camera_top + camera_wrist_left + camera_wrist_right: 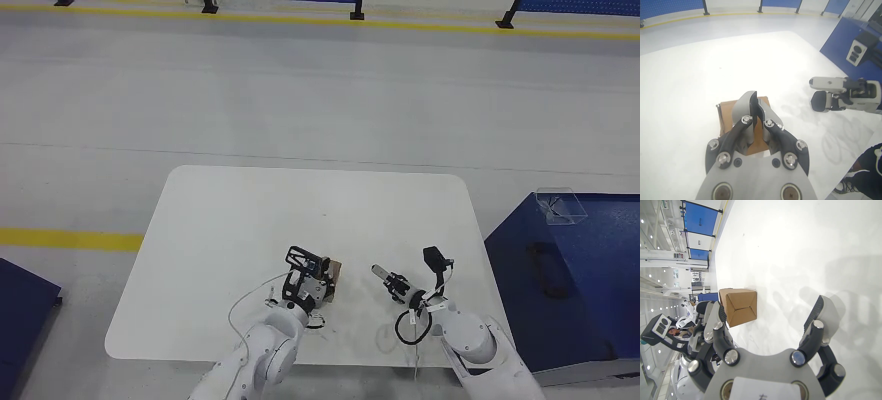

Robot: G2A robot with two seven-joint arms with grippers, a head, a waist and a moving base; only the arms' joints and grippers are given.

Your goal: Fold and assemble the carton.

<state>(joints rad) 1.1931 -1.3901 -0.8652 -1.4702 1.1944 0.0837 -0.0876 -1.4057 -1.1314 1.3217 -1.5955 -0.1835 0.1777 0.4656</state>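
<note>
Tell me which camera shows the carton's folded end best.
Right wrist view: the carton faces it, end flaps unobstructed. Left wrist view shows its top behind the left tool; top view shows a brown sliver.

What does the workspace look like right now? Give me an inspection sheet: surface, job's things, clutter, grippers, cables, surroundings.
Surface: white rounded-corner table, with a tiny dark speck on it.
Job's things: brown cardboard carton stands on the table near the robot's edge; the end facing the right gripper is folded shut.
Clutter: nothing seen.
Grippers: left gripper is over the carton with its fingers close together; whether they pinch cardboard cannot be told. The right gripper is open, beside the carton and apart from it.
Cables: a white cable loops beside the left arm; a black cable hangs at the right wrist.
Surroundings: blue cabinet beside the table; yellow floor line.
</note>
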